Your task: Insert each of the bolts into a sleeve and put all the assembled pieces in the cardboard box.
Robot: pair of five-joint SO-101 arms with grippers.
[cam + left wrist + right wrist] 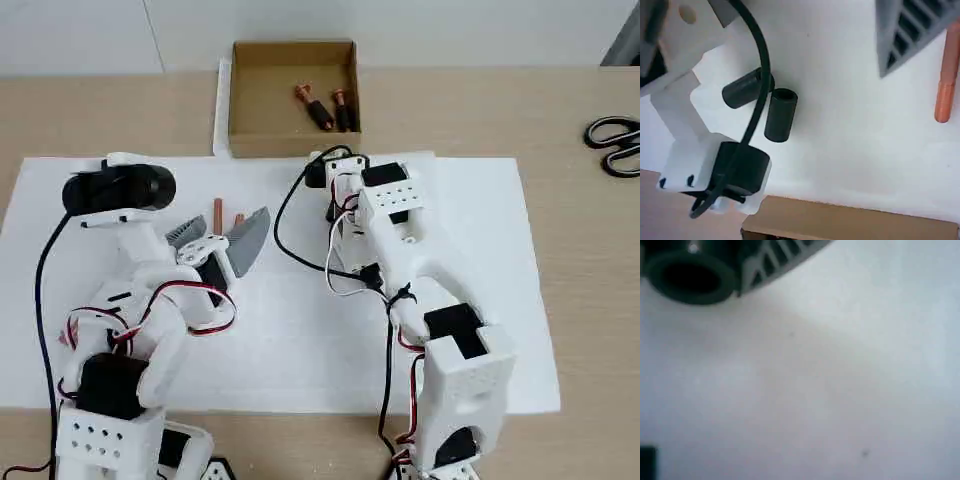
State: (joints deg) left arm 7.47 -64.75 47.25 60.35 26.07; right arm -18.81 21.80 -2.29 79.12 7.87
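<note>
Bolts [218, 212], two, orange, lie on the white sheet [300, 340] left of centre in the high view. Their long axes run up-down in the frame, between the widely spread, empty jaws of the left gripper [222, 228], so the left arm is clearly the nearer. Two loose black sleeves [781, 115] lie just beside the right arm [400, 230]. A third sleeve [690, 275] sits against the right gripper [770, 257]; whether it is held cannot be told. Cardboard box [245, 100], upper centre, contains two assembled pieces [325, 108].
</note>
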